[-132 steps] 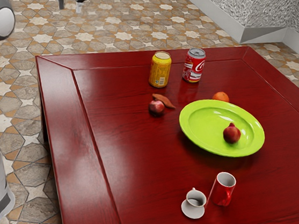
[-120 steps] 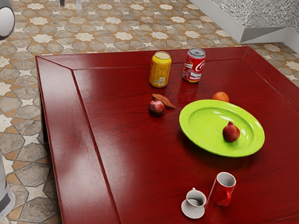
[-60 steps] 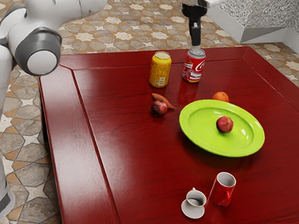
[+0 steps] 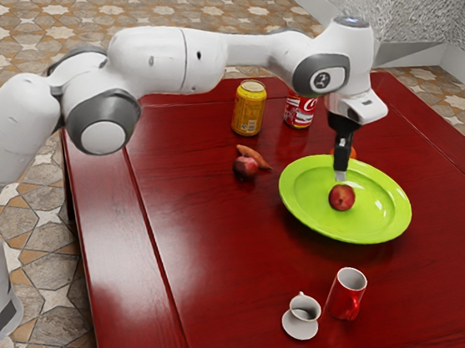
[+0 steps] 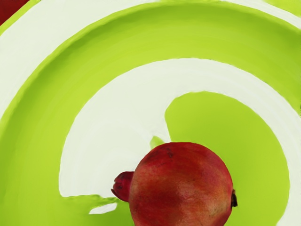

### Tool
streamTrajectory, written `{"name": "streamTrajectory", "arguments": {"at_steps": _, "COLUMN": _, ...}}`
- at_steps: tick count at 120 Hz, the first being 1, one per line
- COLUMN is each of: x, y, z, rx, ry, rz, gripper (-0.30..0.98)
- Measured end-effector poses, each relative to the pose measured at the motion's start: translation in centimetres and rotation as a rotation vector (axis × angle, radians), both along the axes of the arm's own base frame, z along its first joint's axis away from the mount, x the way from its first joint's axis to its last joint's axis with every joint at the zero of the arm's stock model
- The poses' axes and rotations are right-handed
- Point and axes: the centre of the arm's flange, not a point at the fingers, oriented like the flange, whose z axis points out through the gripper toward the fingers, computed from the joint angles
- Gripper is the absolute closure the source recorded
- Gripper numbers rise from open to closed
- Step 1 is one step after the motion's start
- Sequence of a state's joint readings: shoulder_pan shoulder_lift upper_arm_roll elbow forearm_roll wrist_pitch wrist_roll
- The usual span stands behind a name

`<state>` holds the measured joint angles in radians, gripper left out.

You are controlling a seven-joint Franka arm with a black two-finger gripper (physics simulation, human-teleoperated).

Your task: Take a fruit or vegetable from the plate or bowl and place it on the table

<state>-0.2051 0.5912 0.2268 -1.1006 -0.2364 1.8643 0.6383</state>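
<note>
Landmark: green plate (image 4: pixel 388 215), on the dark red table (image 4: pixel 213 260). The task's fruit, a pomegranate (image 4: pixel 342 198), is inside the plate's rim, within its hollow. Wrist view: pomegranate close under the hand, lying on its side, crown at one end and a small dark stub at the opposite end; pale glare curves over the plate around it. The white arm (image 4: pixel 165 60) reaches in from the exterior view's left, and the black gripper (image 4: pixel 341 177) points down over the plate, its lower end right at the upper side of the pomegranate. Gripper state: cannot tell whether wide or narrow, nor whether it touches the fruit. Orange (image 4: pixel 353 153): just beyond the plate's far rim, partly hidden by the gripper. Toward the exterior view's left from the plate: a round reddish fruit (image 4: pixel 246 168), with a long orange-brown vegetable (image 4: pixel 253 156) right beside it. Beyond the plate and toward the exterior view's left: yellow can (image 4: pixel 248 109) and red can (image 4: pixel 299 112), both upright, apart from each other. Nearer the camera than the plate: upright red mug (image 4: pixel 346 297), and beside it a white cup (image 4: pixel 305 311) with a saucer (image 4: pixel 300 331).
</note>
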Motion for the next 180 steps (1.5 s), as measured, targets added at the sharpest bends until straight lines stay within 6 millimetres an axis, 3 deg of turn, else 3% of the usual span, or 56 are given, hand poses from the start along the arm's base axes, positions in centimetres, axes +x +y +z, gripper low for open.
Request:
{"name": "streamTrajectory", "arguments": {"at_steps": 19, "x": 1.0, "y": 0.0, "z": -3.4, "rx": -0.019, "ry": 0.023, "rz": 0.022, "gripper": 0.02}}
{"name": "streamTrajectory", "arguments": {"at_steps": 52, "x": 2.1, "y": 0.6, "z": -6.2, "rx": -0.042, "ry": 0.02, "rz": 0.066, "gripper": 0.02}}
{"name": "streamTrajectory", "arguments": {"at_steps": 61, "x": 2.0, "y": 1.0, "z": -6.3, "rx": -0.044, "ry": 0.028, "rz": 0.076, "gripper": 0.02}}
{"name": "streamTrajectory", "arguments": {"at_steps": 74, "x": 1.1, "y": 3.8, "z": -5.9, "rx": -0.016, "ry": 0.104, "rz": 0.115, "gripper": 0.03}}
{"name": "streamTrajectory", "arguments": {"at_steps": 81, "x": 0.9, "y": 4.1, "z": -6.4, "rx": -0.013, "ry": 0.134, "rz": 0.121, "gripper": 0.08}}
{"name": "streamTrajectory", "arguments": {"at_steps": 89, "x": 0.9, "y": 3.6, "z": -6.8, "rx": -0.016, "ry": 0.143, "rz": 0.118, "gripper": -0.04}}
{"name": "streamTrajectory", "arguments": {"at_steps": 95, "x": 1.0, "y": 3.1, "z": -6.7, "rx": -0.02, "ry": 0.136, "rz": 0.114, "gripper": -0.08}}
{"name": "streamTrajectory", "arguments": {"at_steps": 114, "x": 1.2, "y": 2.5, "z": -6.1, "rx": -0.006, "ry": 0.109, "rz": 0.113, "gripper": 0.16}}
{"name": "streamTrajectory", "arguments": {"at_steps": 142, "x": 1.2, "y": 2.2, "z": -5.8, "rx": 0.018, "ry": 0.102, "rz": 0.111, "gripper": 0.25}}
{"name": "streamTrajectory", "arguments": {"at_steps": 146, "x": 1.4, "y": 1.9, "z": -4.7, "rx": 0.017, "ry": 0.079, "rz": 0.107, "gripper": 0.26}}
{"name": "streamTrajectory", "arguments": {"at_steps": 152, "x": 1.7, "y": 2.1, "z": -1.4, "rx": 0.017, "ry": 0.012, "rz": 0.109, "gripper": 0.27}}
{"name": "streamTrajectory", "arguments": {"at_steps": 158, "x": 1.9, "y": 3.3, "z": 2.1, "rx": 0.018, "ry": -0.069, "rz": 0.126, "gripper": 0.27}}
{"name": "streamTrajectory", "arguments": {"at_steps": 167, "x": 2.4, "y": 9.0, "z": 5.2, "rx": 0.016, "ry": -0.193, "rz": 0.208, "gripper": 0.28}}
{"name": "streamTrajectory", "arguments": {"at_steps": 173, "x": 2.8, "y": 13.7, "z": 5.7, "rx": 0.012, "ry": -0.27, "rz": 0.276, "gripper": 0.28}}
{"name": "streamTrajectory", "arguments": {"at_steps": 180, "x": 3.8, "y": 17.5, "z": 3.9, "rx": 0.006, "ry": -0.336, "rz": 0.337, "gripper": 0.23}}
